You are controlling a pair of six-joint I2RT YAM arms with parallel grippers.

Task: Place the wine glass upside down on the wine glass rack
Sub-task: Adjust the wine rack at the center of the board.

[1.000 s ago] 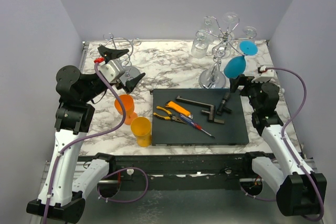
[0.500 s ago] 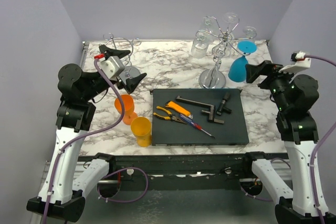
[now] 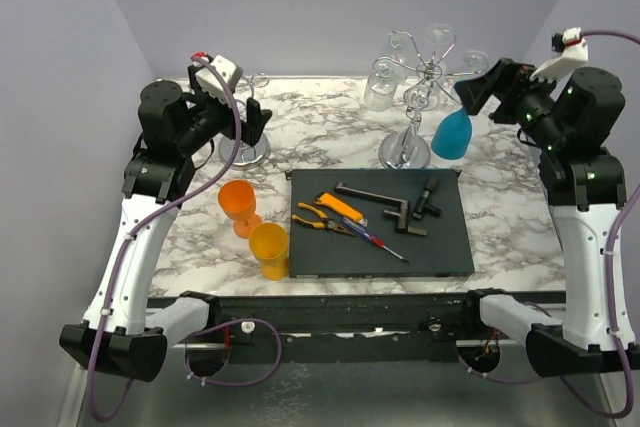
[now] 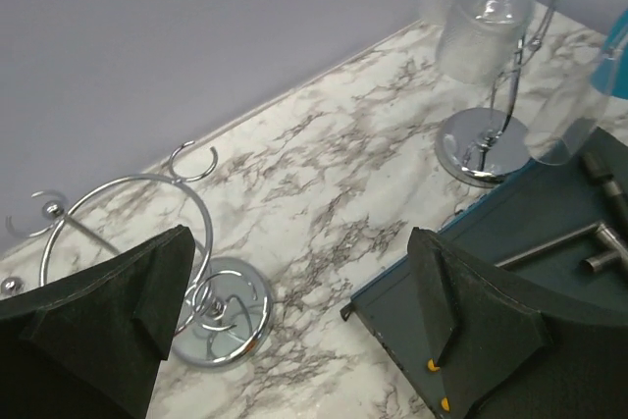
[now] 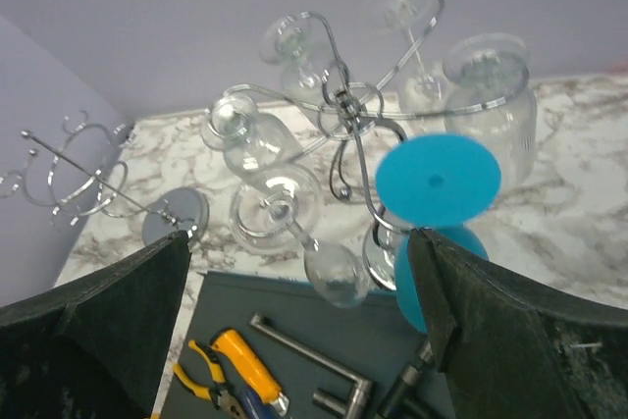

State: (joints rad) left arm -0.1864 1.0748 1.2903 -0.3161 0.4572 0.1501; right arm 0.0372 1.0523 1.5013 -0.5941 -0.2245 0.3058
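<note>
Blue wine glass (image 3: 452,133) hanging bowl-down on the far-right wine glass rack (image 3: 404,151). Right gripper (image 5: 296,237) and left gripper (image 4: 299,242): jaws wide apart, holding nothing.

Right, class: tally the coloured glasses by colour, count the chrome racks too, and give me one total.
Blue glass: 1
Orange glasses: 2
Chrome racks: 2
Total: 5
</note>
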